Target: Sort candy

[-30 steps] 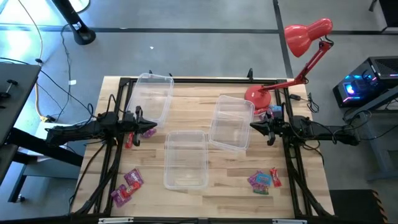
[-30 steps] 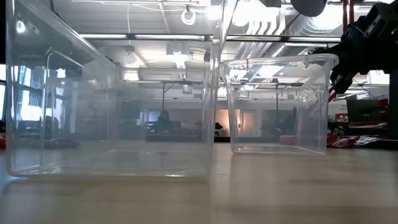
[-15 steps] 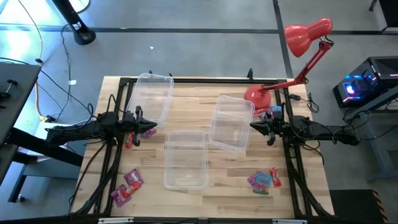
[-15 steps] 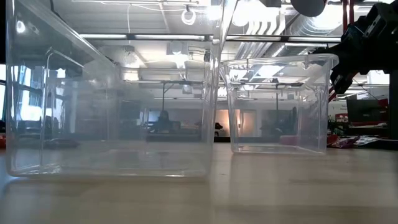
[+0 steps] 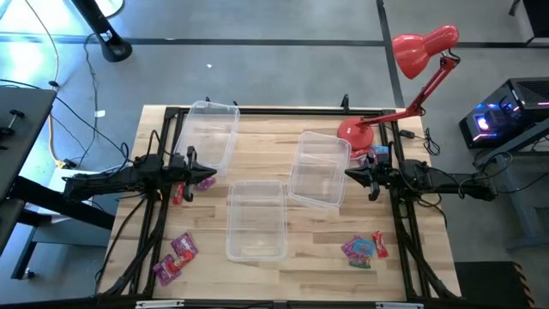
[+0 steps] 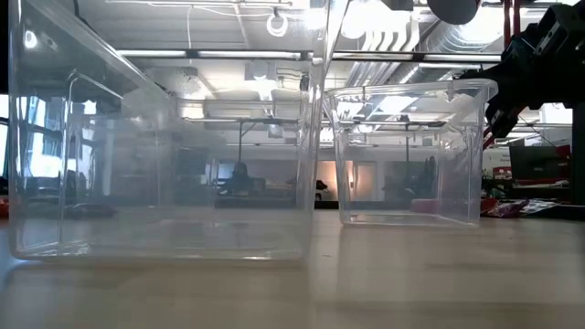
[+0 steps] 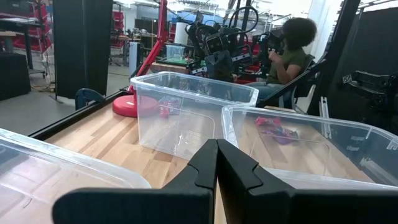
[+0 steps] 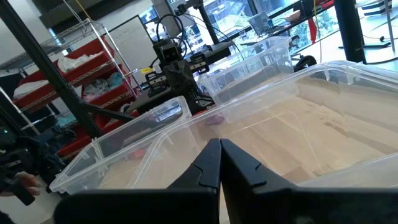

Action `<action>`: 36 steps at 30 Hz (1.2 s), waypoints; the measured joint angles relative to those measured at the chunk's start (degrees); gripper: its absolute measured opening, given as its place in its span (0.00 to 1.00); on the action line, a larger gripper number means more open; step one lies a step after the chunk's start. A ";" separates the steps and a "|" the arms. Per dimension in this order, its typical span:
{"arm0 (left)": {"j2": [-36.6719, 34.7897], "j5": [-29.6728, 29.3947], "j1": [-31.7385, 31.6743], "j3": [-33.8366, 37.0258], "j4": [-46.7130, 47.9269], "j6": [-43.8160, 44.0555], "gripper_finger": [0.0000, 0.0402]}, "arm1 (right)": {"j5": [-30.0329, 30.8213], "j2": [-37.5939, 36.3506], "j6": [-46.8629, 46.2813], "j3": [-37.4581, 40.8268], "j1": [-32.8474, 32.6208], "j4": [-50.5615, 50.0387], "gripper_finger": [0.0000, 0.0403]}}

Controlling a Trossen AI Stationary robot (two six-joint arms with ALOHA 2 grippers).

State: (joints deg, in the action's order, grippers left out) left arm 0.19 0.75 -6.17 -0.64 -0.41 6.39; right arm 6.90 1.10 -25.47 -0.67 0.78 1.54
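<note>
The candy lies in small groups on the wooden table: pink and red pieces (image 5: 176, 256) near the front left, pink, red and blue-green pieces (image 5: 364, 247) near the front right, and a pink piece (image 5: 204, 181) with a red one (image 5: 178, 195) beside my left gripper (image 5: 190, 167). That gripper hovers at the table's left side, shut and empty, as the left wrist view (image 7: 217, 155) shows. My right gripper (image 5: 352, 174) hovers at the right side next to the right bin, also shut and empty in its wrist view (image 8: 220, 155).
Three clear plastic bins stand on the table: one far left (image 5: 210, 133), one in the middle near the front (image 5: 256, 219), one on the right (image 5: 319, 169). A red desk lamp (image 5: 353, 133) stands at the far right corner. A seated person (image 7: 292, 53) shows beyond the table.
</note>
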 joint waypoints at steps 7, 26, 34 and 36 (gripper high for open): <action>0.00 0.01 0.01 0.00 -0.01 0.00 0.00 | -0.02 0.00 0.00 0.00 0.00 0.00 0.00; 1.13 -13.91 -0.11 -0.04 -34.87 25.83 0.00 | -0.02 0.02 0.00 0.00 -0.01 0.00 0.00; 12.07 -6.59 -0.13 -6.35 -36.66 28.67 0.00 | -0.01 0.00 0.00 0.00 0.00 0.00 0.00; 16.22 -3.22 -0.12 -10.18 -36.69 27.90 0.00 | -0.02 0.00 0.00 0.00 -0.02 0.00 0.00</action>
State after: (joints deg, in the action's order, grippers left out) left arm 16.41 -2.47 -6.30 -10.83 -37.09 34.29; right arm 6.88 1.10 -25.47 -0.67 0.76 1.54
